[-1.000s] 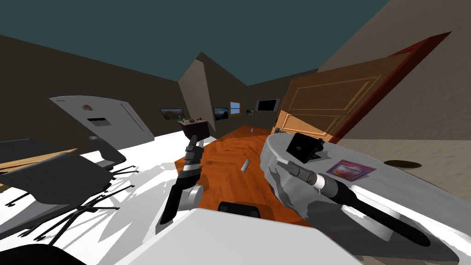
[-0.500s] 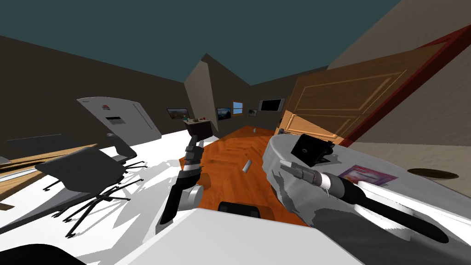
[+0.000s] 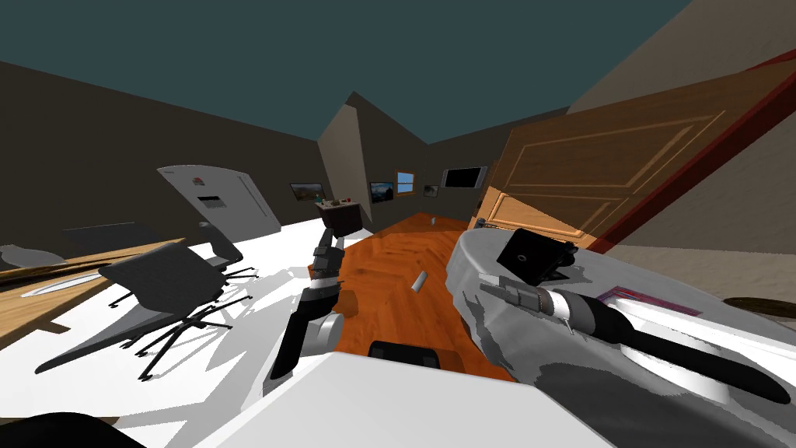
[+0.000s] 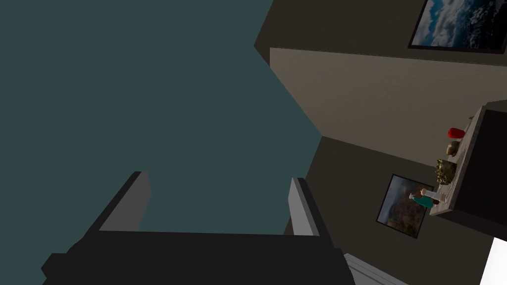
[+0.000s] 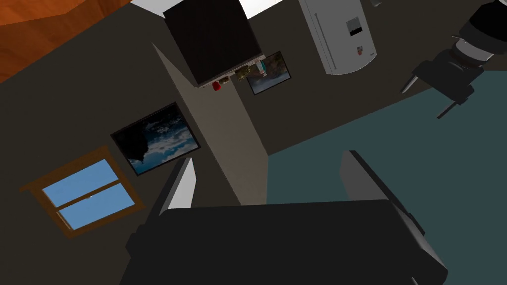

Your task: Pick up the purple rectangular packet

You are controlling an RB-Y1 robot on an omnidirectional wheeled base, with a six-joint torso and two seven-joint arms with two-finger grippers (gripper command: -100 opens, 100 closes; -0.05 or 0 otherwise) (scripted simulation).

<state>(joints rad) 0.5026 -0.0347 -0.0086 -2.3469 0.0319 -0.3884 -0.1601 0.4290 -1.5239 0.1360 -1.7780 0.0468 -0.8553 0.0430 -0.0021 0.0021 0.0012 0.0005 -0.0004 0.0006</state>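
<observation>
Purple packet (image 3: 649, 300) lying flat on grey tabletop (image 3: 483, 268), partly hidden; right gripper (image 5: 270, 157) and left gripper (image 4: 219, 176) both spread wide.

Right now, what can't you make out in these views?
- Purple packet: head view, right forearm covers most; a sliver shows on the grey table.
- Dark round thing: head view, cut off by the picture's edge.
- Items atop the dark cabinet: left wrist view, too small to name.
</observation>
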